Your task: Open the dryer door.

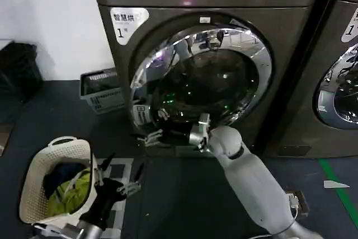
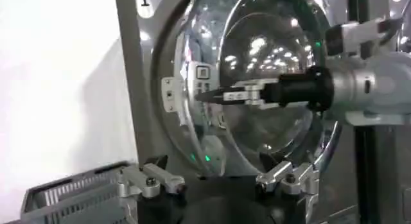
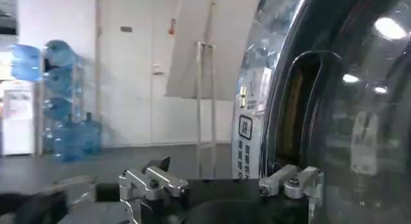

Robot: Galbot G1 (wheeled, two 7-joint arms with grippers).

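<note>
1. The dryer (image 1: 168, 4), marked "1", stands at the far side of the floor. Its dryer door (image 1: 254, 76) seems to stand slightly ajar at the left edge, where the white sticker (image 1: 141, 114) sits on the chrome ring.
2. The right gripper (image 1: 150, 136) reaches to the door's lower left rim. In the left wrist view its fingers (image 2: 221, 95) look drawn narrow, tips just beside the sticker; whether they hold the rim I cannot tell.
3. The step in hand looks to be hooking that free edge. Get the tips behind the chrome lip before pulling, or they will likely slip off the smooth ring.
4. Pull toward the robot in an arc about the right-hand hinge, not straight back.
5. The left gripper (image 1: 124, 187) waits low and near, fingers spread, beside the laundry basket (image 1: 39, 163); keep it there, clear of the door's swing.
</note>
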